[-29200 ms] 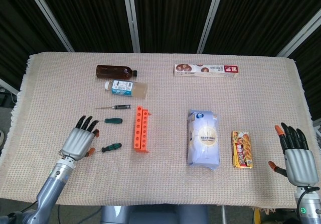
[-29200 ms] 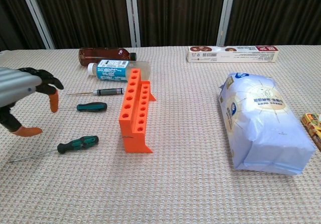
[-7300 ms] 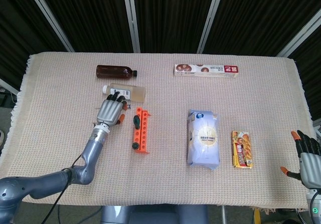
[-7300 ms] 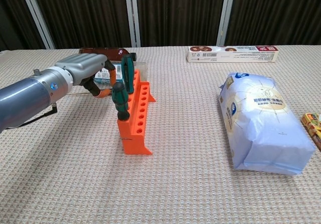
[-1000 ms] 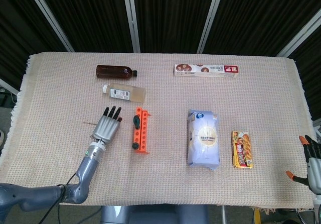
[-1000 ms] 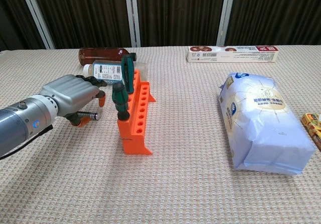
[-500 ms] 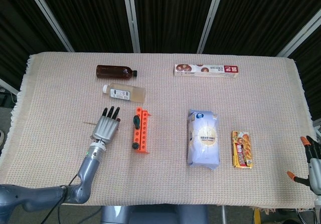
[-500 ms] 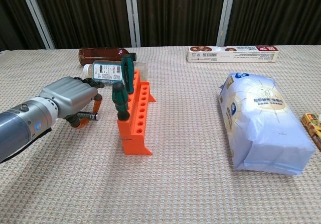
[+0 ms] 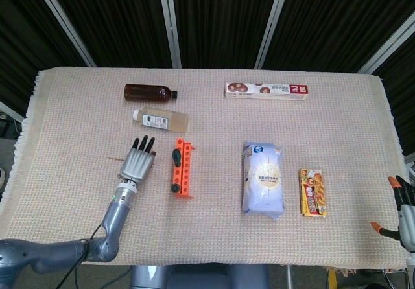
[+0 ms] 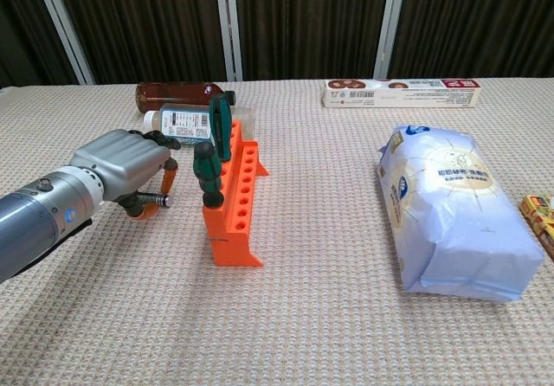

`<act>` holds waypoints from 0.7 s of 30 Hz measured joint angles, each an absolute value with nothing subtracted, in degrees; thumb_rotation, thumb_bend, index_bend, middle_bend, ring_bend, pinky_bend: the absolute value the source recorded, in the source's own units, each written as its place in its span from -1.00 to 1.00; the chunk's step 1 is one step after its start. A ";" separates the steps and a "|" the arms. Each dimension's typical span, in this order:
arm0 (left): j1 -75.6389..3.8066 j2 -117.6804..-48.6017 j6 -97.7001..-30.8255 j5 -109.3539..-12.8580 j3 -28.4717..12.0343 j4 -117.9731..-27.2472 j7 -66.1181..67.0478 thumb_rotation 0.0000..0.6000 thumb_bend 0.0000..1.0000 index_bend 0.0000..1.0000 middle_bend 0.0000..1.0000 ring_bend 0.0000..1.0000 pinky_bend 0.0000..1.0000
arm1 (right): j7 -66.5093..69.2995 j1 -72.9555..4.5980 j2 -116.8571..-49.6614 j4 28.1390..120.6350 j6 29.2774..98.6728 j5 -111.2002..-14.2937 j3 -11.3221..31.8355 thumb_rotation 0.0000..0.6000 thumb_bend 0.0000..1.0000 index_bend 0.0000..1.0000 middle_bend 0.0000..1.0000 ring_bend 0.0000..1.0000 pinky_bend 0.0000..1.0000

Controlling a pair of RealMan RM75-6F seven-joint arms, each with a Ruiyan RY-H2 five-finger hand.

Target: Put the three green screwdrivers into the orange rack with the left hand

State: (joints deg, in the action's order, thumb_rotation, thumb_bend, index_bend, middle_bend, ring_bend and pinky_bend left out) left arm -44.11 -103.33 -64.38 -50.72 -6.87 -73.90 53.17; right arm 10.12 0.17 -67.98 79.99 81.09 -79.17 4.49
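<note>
The left hand point(image 9: 137, 162) lies palm down near the table's left front, fingers point(image 10: 154, 144) curled around a slim screwdriver point(image 10: 156, 200). The right hand point(image 9: 405, 215) hovers fingers spread at the right front corner.

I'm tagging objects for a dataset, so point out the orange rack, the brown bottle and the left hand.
orange rack point(image 10: 235, 221): chest view, on its near side wall.
brown bottle point(image 9: 146, 92): head view, middle of its body.
left hand point(image 10: 121, 165): chest view, on the metal back of the hand.
</note>
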 measured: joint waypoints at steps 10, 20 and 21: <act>-44.19 -103.97 -63.72 -50.12 -7.11 -73.14 53.96 1.00 -0.28 -0.09 -0.88 -1.00 -0.75 | 10.06 0.33 -67.92 80.04 81.11 -78.92 4.56 1.00 -1.00 -1.00 -1.00 -1.00 -1.00; -43.80 -103.80 -63.45 -50.55 -7.13 -73.16 52.92 1.00 -0.06 0.05 -0.79 -1.00 -0.71 | 9.97 0.24 -68.03 79.98 80.97 -78.83 4.69 1.00 -1.00 -1.00 -1.00 -1.00 -1.00; -43.72 -103.74 -63.49 -50.89 -7.14 -73.22 52.48 1.00 -0.02 0.08 -0.77 -1.00 -0.70 | 9.98 0.25 -68.04 79.98 80.95 -78.79 4.68 1.00 -1.00 -1.00 -1.00 -1.00 -1.00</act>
